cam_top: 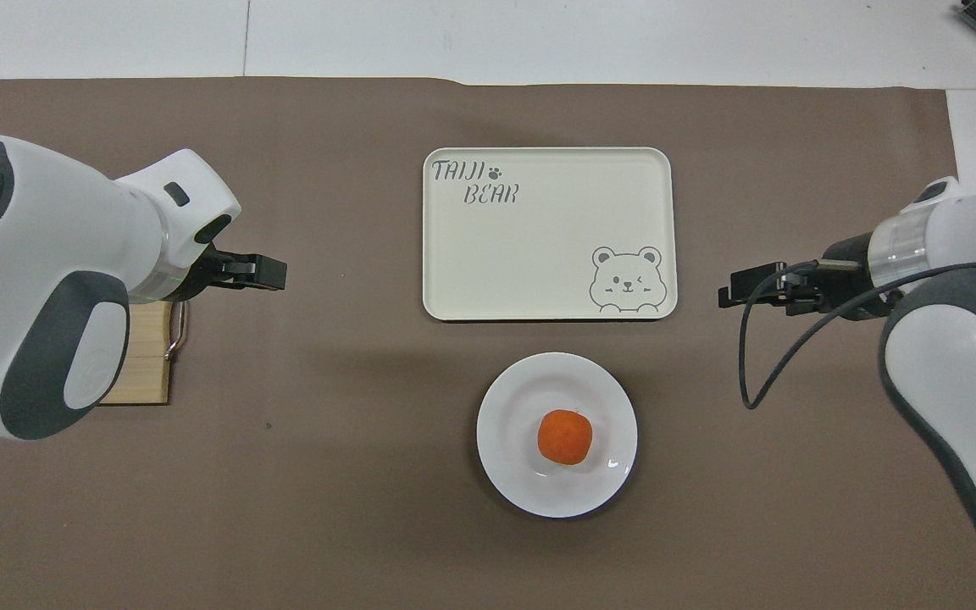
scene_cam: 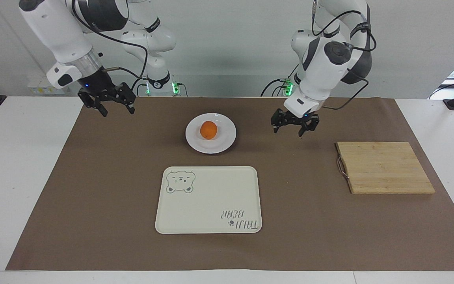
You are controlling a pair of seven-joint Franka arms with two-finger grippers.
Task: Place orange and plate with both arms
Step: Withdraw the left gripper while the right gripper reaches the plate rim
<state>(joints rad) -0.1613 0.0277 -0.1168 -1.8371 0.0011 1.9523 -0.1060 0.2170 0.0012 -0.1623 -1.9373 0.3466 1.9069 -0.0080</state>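
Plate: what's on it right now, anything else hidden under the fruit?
Only the orange sits on the plate, near its middle. The rest of the dish is bare white. The spot directly under the orange is covered and cannot be seen.

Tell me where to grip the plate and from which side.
Grip the plate by its raised rim, probably at the edge toward the right arm's end, where the open right gripper is closest. The orange fills the centre, so one finger should slide under the rim.

Glossy white plate (scene_cam: 221, 144), matt dimpled orange (scene_cam: 208, 129), smooth cream tray (scene_cam: 211, 197), bamboo board (scene_cam: 384, 167) with metal handle, brown paper (scene_cam: 93, 197) covering the desk
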